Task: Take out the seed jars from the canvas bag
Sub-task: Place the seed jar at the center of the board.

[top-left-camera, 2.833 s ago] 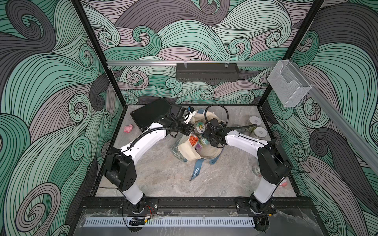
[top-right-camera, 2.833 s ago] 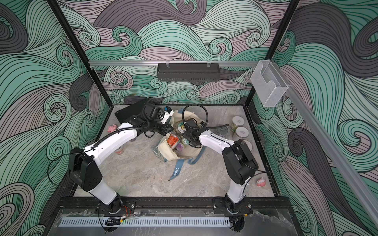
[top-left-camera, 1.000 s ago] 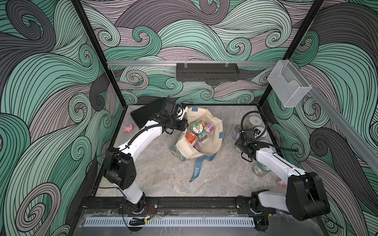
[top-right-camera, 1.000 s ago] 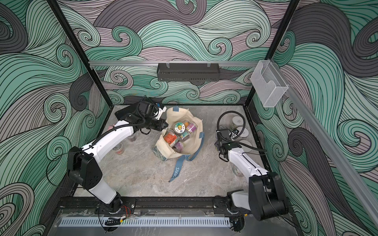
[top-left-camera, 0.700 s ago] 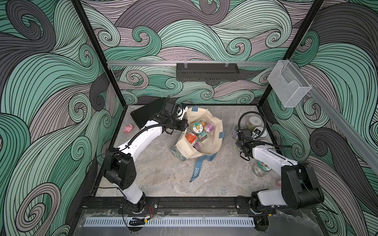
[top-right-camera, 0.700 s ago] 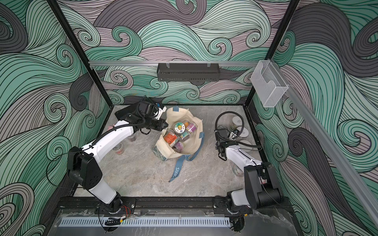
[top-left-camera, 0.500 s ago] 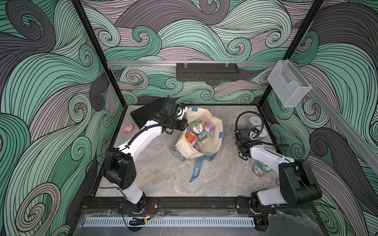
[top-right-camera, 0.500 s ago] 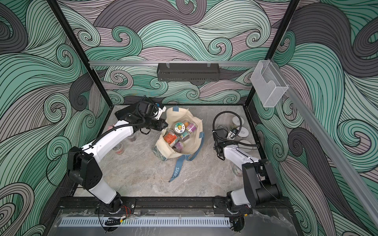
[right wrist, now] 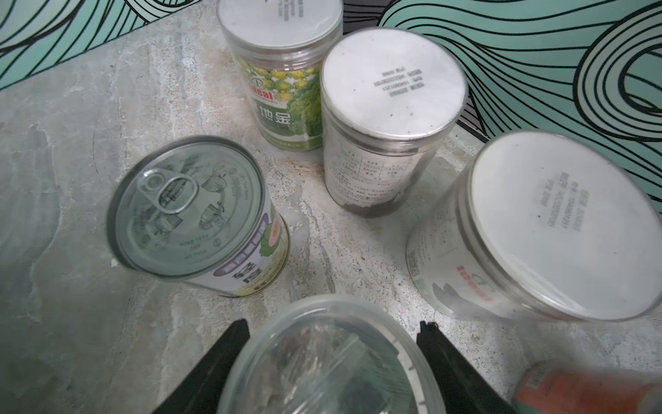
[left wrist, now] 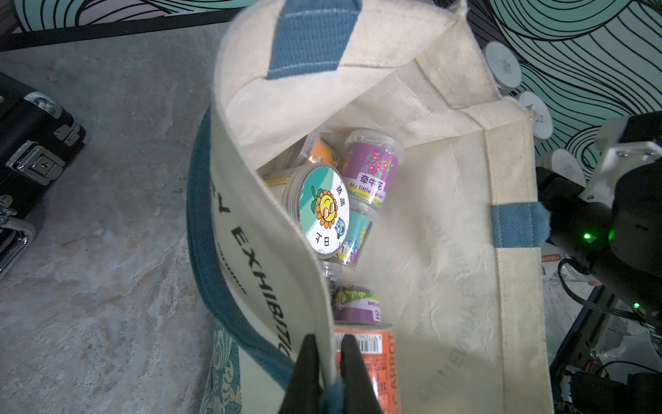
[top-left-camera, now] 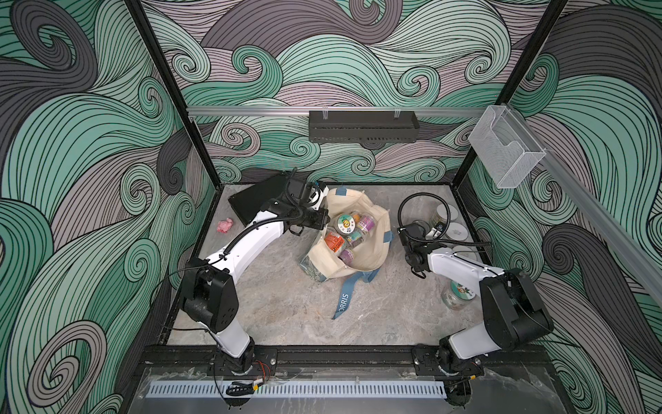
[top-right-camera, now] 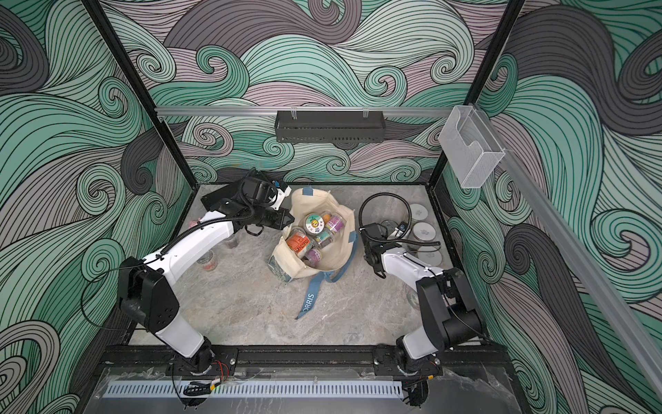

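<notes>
Marble tabletop: canvas bag central.
Left gripper: clamped on bag rim.
Right gripper: astride clear-lidded jar, grip unclear.
Seed jars: bagged, left of it.

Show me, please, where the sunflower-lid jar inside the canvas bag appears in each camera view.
In a top view: the sunflower-lid jar lies in the open bag, toward the back wall.
In a top view: same spot in the bag.
Left wrist view: mid-picture, just past the bag's near rim.
Right wrist view: not in it.
Shared landmark: the purple-label jar beside it.
</notes>
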Available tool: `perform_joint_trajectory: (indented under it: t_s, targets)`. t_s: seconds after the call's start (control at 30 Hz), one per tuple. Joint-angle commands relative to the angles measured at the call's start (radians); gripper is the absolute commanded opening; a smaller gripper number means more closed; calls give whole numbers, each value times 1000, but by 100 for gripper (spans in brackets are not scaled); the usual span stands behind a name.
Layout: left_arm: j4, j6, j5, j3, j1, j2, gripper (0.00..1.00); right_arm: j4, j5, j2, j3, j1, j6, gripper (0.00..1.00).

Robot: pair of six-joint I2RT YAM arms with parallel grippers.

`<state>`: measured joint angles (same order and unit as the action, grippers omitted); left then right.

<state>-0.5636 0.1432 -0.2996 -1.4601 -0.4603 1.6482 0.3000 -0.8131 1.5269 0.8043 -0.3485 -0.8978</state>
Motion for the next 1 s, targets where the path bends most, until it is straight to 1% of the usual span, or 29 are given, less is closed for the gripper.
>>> perform_joint_trajectory:
  t_s: [0.0, 0.13, 0.33, 0.47, 0.57, 0.73, 0.77, 0.8, 0.83, 0.87, 0.9, 0.97]
  targets:
    - [-19, 6, -18, -36, 6, 18, 10, 39, -75, 22, -8, -4, -78, 68]
    - [-20, 6, -18, -36, 6, 16, 10, 34, -95, 30, -1, -10, -83, 69]
    - [-17, 7, -22, -34, 6, 18, 10, 84, -100, 51, 27, -10, -101, 70]
    - [-15, 10, -27, -36, 6, 21, 10, 82, -100, 53, 29, -9, -96, 71]
    - [-15, 12, -29, -36, 6, 20, 10, 77, -96, 61, 37, -9, -80, 73]
    - [-15, 10, -29, -34, 6, 19, 10, 83, -86, 73, 49, -9, -64, 81]
    - [-15, 10, -29, -35, 6, 18, 10, 86, -86, 72, 50, -9, -66, 86]
    - [-16, 10, -29, -35, 6, 18, 10, 88, -84, 69, 49, -8, -66, 87]
    - [-15, 10, -29, -35, 6, 17, 10, 92, -82, 65, 46, -7, -70, 92]
    - [-14, 10, -29, -34, 6, 17, 10, 97, -73, 54, 45, -5, -69, 94]
    - [-15, 10, -29, -35, 6, 16, 10, 101, -65, 38, 43, -4, -61, 98]
    - [-15, 10, -31, -34, 5, 16, 10, 99, -29, -11, 40, -4, -32, 99]
